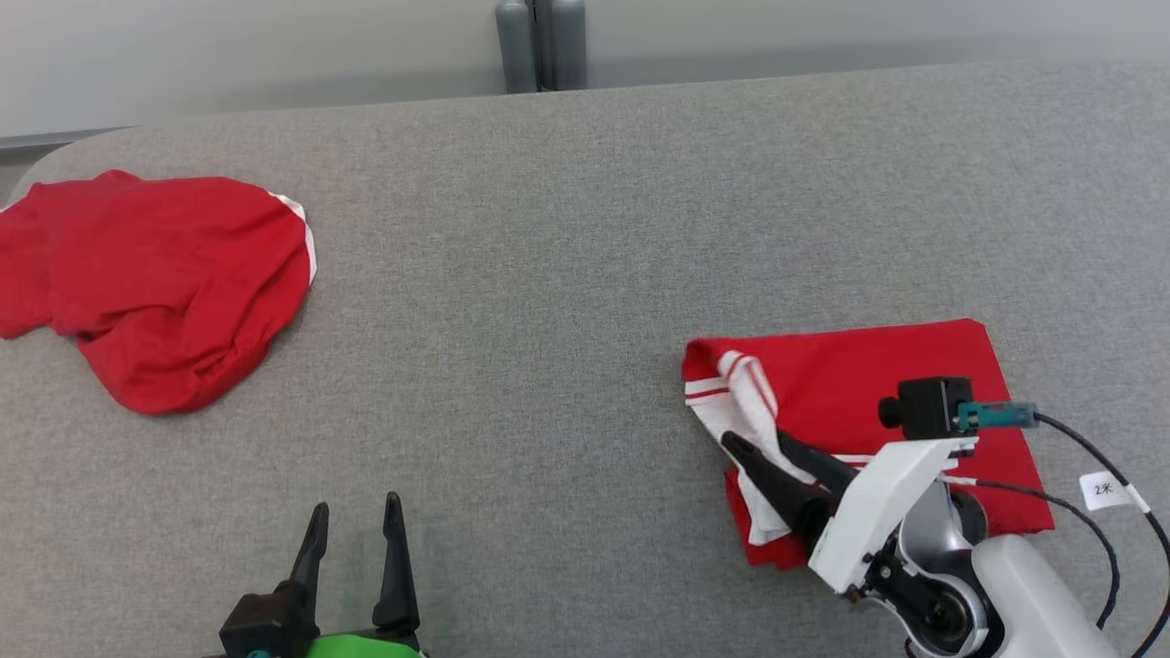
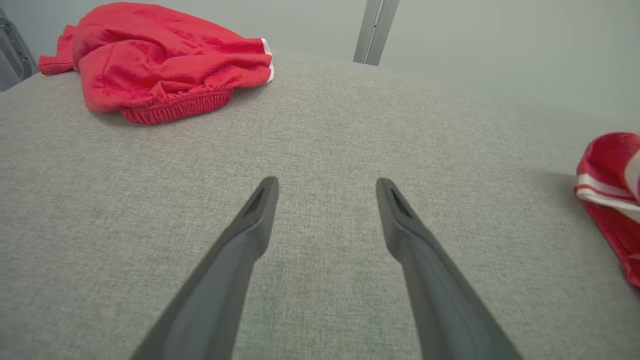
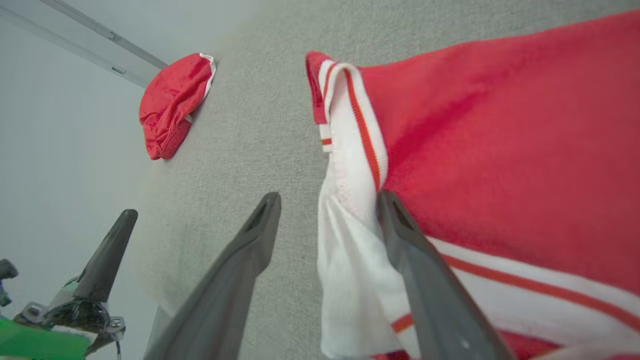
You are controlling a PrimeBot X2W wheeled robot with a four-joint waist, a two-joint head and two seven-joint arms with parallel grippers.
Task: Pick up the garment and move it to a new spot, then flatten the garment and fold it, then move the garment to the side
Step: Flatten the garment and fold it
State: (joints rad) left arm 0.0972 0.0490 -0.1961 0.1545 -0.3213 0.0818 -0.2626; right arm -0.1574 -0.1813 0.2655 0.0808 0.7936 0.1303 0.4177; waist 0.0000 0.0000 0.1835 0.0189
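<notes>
Head view: the folded red fabric garment with white striped trim (image 1: 877,384) is lying at about 4 o'clock on the grey woven fabric tabletop (image 1: 585,228). The right gripper (image 1: 759,446) is sitting at the garment's 9 o'clock edge with its fingers spread apart, not clamping anything. Its wrist cam is showing the bunched white trim (image 3: 350,150) sitting between them, one finger over the cloth and the other over bare table. The left gripper (image 1: 356,504) is hovering at 7 o'clock, also spread wide and empty. A crumpled red fabric garment (image 1: 155,283) is lying well apart at 10 o'clock.
</notes>
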